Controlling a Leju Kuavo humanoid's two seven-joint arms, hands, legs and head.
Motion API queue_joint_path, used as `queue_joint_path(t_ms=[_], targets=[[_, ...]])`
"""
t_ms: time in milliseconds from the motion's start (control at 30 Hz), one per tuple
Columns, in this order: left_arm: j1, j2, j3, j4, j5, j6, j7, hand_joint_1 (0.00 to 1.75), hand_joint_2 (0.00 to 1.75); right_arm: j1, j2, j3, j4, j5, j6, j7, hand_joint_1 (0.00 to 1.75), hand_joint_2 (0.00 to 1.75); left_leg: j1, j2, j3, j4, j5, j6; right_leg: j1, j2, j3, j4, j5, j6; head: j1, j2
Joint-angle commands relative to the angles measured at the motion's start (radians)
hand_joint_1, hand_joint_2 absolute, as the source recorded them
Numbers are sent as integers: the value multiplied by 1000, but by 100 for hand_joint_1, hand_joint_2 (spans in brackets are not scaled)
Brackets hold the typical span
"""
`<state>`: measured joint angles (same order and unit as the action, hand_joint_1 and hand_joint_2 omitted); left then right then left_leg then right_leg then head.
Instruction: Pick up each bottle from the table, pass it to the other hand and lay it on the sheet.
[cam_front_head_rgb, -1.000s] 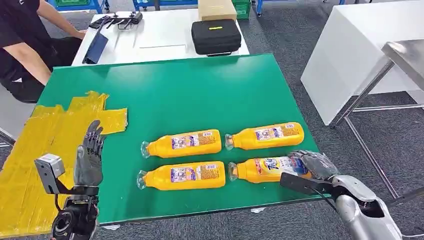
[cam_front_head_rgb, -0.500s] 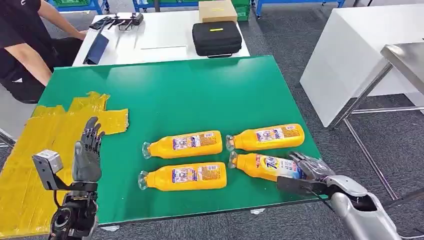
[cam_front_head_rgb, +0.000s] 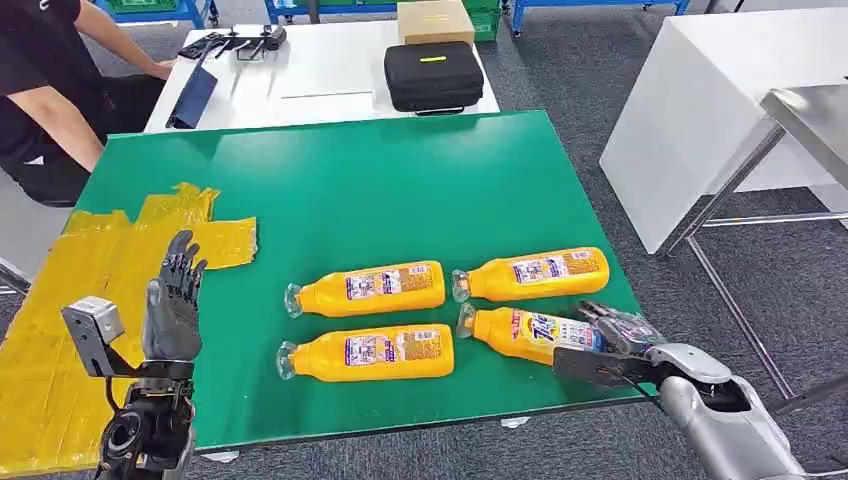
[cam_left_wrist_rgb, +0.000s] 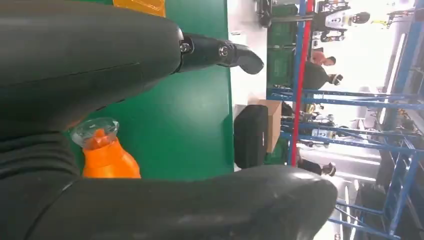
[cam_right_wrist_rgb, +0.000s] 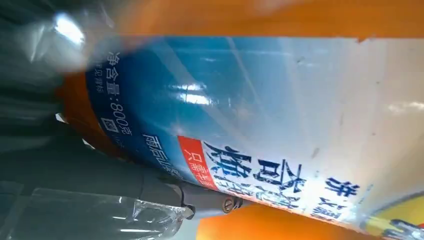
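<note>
We're gripping the near-right bottle (cam_front_head_rgb: 535, 334) w/ our right hand (cam_front_head_rgb: 618, 338) at lower right of the frame, fingers wrapped round its base end; the wrist cam is showing its blue label pressed close. Since a sec ago this bottle's been turning: neck now swinging up-left, toward the bottle behind it, so it's tilting out of its row, still lying on the green counter (cam_front_head_rgb: 400, 190). The other three bottles aren't moving. Left hand (cam_front_head_rgb: 174, 310), lower left, is waiting released, fingers straight up, over the counter's edge by the yellow sheet (cam_front_head_rgb: 60, 290). Handover's next, we reckon; nothing's on the sheet yet.
</note>
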<state>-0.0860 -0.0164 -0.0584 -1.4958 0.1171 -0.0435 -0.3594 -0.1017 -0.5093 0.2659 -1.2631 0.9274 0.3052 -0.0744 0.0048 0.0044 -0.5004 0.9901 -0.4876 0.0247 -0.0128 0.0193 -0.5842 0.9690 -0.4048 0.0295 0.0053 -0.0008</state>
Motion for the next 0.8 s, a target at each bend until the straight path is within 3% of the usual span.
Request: queue_joint_path(t_ms=[33,200,333,467,567,667,800], targets=[[-27,25,-13,71,7,1,5,0,0,117,23,14,10,-48,11,9,175,175,2,-6,1,-2,1,-1,2,-6,4,-4,0,-1,0,0],[-33,22,-18,103,8,-12,-21,0,0,229,-63,-87,-155,-176,27,-31,175,175,1,-9,1,-2,0,-1,2,-10,5,-3,-2,0,0,0],[-22,15,-2,87,6,-13,-22,0,0,356,-66,-238,-352,-221,29,-28,175,175,1,-16,0,-1,0,-1,1,-16,5,-2,-7,3,0,0],[-1,10,15,66,0,-20,-22,0,0,392,-21,-337,-431,-210,21,-37,175,175,0,-12,-2,-2,-2,0,-1,-12,4,-1,-6,3,0,0],[37,1,36,28,-14,-25,-26,0,0,452,82,-455,-557,-179,-16,-81,175,175,0,-10,-6,-2,-2,0,-1,-11,-1,-1,-6,3,0,0],[34,-5,56,29,-26,-36,-30,0,0,419,147,-604,-627,-236,46,-175,175,175,0,-9,-11,-1,-2,0,-3,-9,-7,0,-5,3,0,0],[14,-17,59,33,-29,-40,-27,0,0,351,190,-794,-670,-275,81,-216,175,175,-1,-10,-15,0,-1,1,-3,-10,-11,1,-5,4,0,0]])
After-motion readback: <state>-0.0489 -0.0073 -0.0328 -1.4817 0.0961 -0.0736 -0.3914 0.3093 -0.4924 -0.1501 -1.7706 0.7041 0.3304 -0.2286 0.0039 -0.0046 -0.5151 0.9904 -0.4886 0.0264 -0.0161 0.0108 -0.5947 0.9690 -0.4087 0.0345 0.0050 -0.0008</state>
